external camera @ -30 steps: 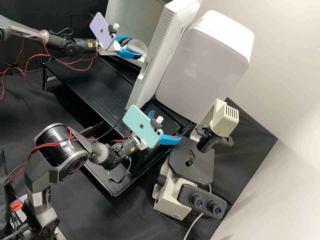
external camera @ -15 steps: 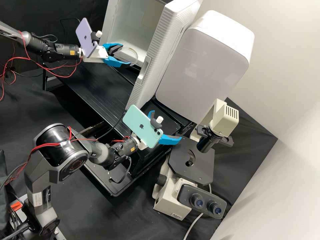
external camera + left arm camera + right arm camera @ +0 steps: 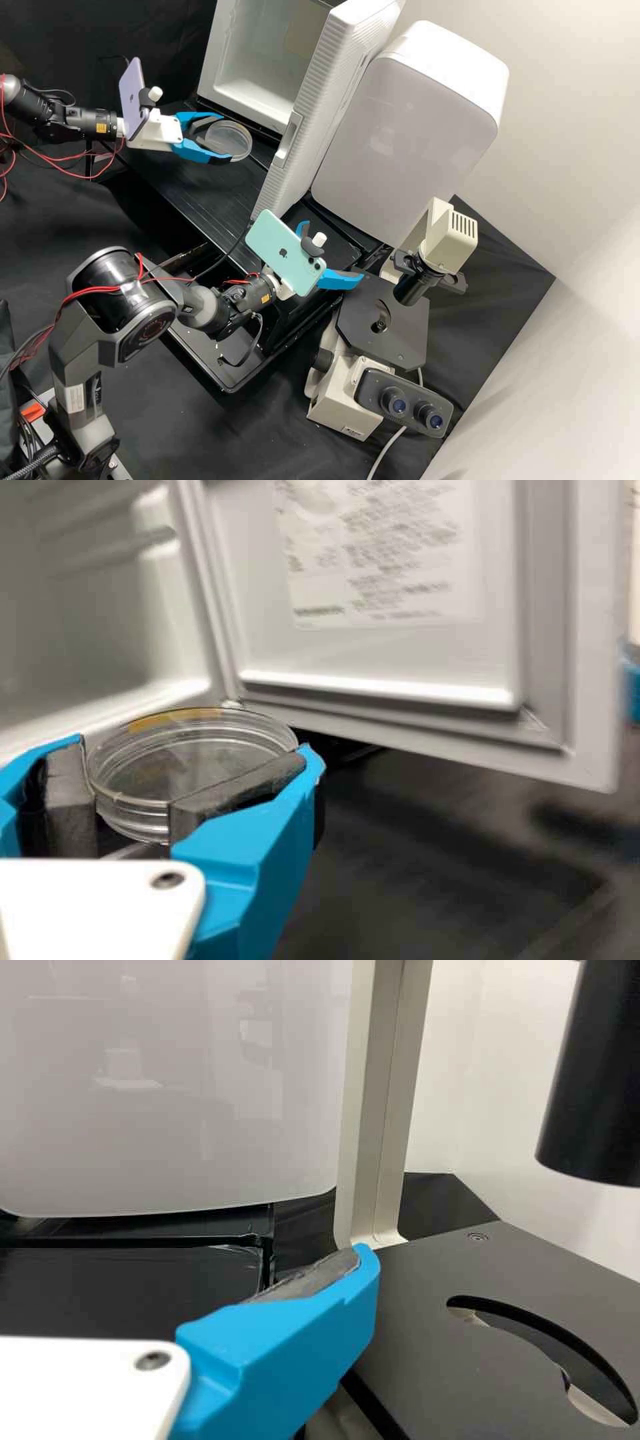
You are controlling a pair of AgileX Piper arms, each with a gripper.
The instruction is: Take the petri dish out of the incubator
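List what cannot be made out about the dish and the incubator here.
- Petri dish: left wrist view, parts of its wall are hidden behind the pads of the left gripper.
- Incubator: high view, its open door hides part of the chamber.
- Label inside the door: left wrist view, print too blurred to read.
- Microscope stage: right wrist view, cut off by the edge.

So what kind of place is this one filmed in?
Most likely a biology lab bench: there's a microscope, a white incubator with its door open, and a clear petri dish.
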